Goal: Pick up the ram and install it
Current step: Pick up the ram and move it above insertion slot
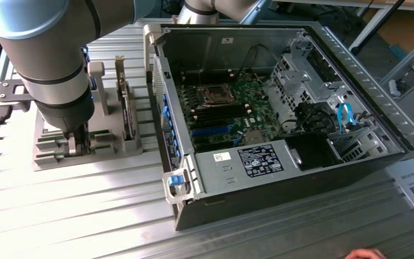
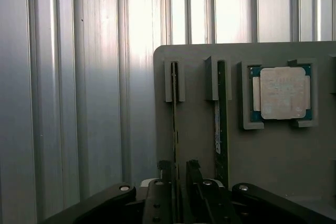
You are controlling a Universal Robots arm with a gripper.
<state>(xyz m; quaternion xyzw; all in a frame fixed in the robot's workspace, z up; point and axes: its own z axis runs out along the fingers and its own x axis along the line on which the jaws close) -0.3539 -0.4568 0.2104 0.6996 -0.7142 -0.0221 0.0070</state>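
Ram [image 2: 174, 108], a slim green circuit-board stick, stands on edge in a slot of the grey plastic holder [image 2: 273, 156]. The holder sits at the exterior view's left, beside the open black computer case [image 1: 279, 108]. The black two-finger gripper [image 2: 179, 165] straddles the ram, fingers spread, with a gap visible on one side. A second identical stick [image 2: 221, 114] and a square silver processor [image 2: 282, 92] sit in neighbouring slots.
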